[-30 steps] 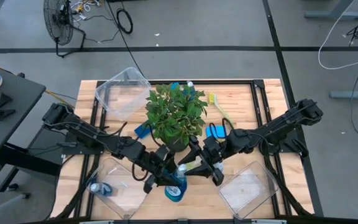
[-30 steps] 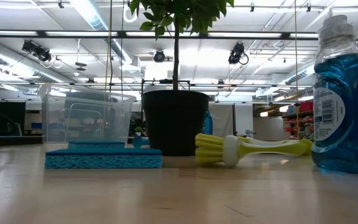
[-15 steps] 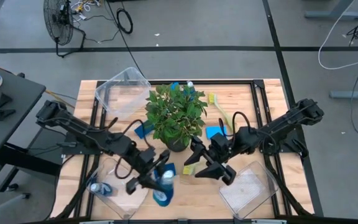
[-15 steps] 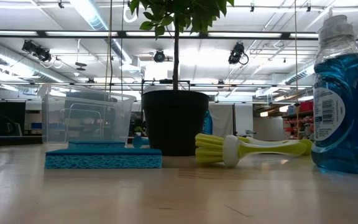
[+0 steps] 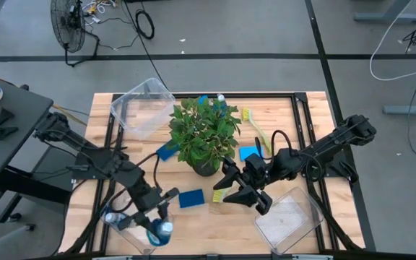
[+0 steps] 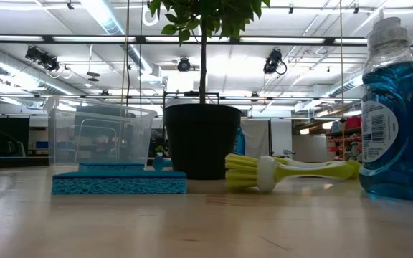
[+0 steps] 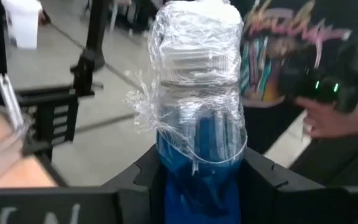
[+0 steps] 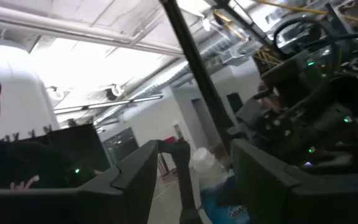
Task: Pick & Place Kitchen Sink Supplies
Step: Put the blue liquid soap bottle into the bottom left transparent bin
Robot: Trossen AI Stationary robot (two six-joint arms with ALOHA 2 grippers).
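Blue dish soap filled the bottle (image 7: 197,124) clamped between the left gripper (image 5: 157,230)'s fingers, its pale cap wrapped in clear film, as the gripper hung over the near-left clear bin (image 5: 125,204), where a second bottle (image 5: 115,218) lay just beside it. A flat blue sponge (image 5: 191,198) rested on the wooden table (image 5: 215,231) between the two grippers. The right gripper (image 5: 235,196) hovered near the table's middle with its fingers (image 8: 135,174) spread and nothing between them, a yellow-green brush head (image 5: 219,195) just beside its tips. Behind it stood the potted plant (image 5: 204,133), with another sponge (image 5: 249,153) and a long-handled brush (image 5: 255,126) beyond. An empty-looking bin (image 5: 287,217) sat to the right gripper's outer side.
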